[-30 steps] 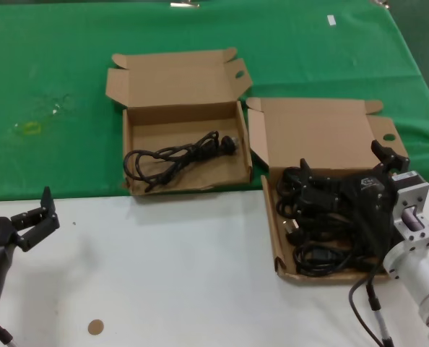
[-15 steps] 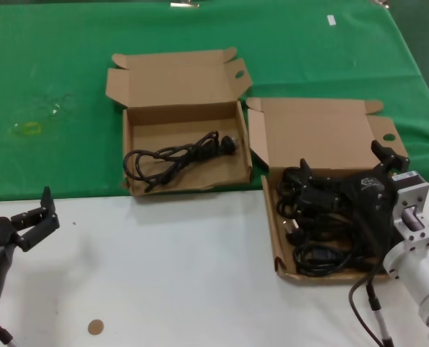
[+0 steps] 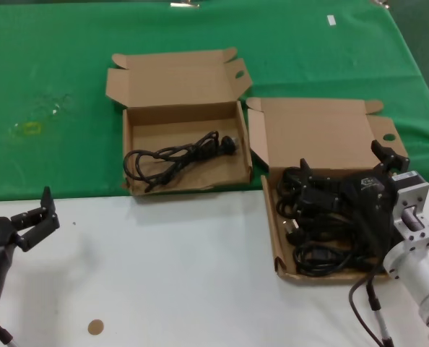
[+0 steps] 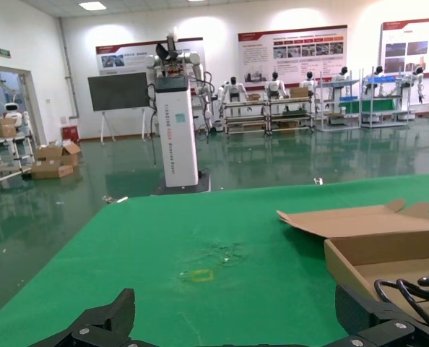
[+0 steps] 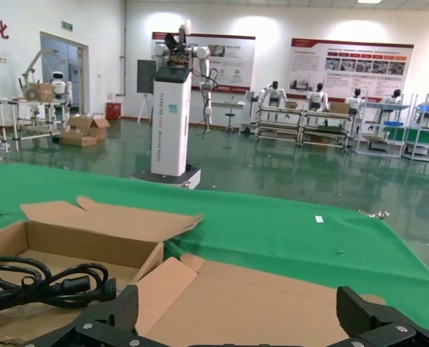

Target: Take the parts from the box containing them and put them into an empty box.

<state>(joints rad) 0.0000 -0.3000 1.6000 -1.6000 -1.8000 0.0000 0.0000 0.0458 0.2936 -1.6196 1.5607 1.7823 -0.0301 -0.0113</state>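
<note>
Parts box: the right-hand cardboard box (image 3: 323,210) sits at about 4 o'clock from the middle of the head view, straddling the edge where the green cloth (image 3: 70,94) meets the white table (image 3: 171,275); its lid stands open toward 12 o'clock
Parts: a tangled heap of black cables (image 3: 315,224) fills that box, some loops right at its 6 o'clock wall
Second box: the left-hand cardboard box (image 3: 185,155) lies on the green cloth at about 12 o'clock from the view's middle, lid open away from the robot, just beside the parts box
Cable in second box: one black cable with plug (image 3: 175,157) lies coiled on its floor; the same cable shows in the right wrist view (image 5: 41,282)
Right gripper: the right gripper (image 3: 344,173) hangs over the cable heap at 4 o'clock, jaws spread wide, one finger at the 9 o'clock side of the heap and the other near the lid's ear flap; nothing is clamped between them
Left gripper: the left gripper (image 3: 37,220) rests over the white table at 8 o'clock, well apart from both boxes, jaws parted and empty
Floor mark: a small brown disc (image 3: 94,327) lies on the white table at 7 o'clock
</note>
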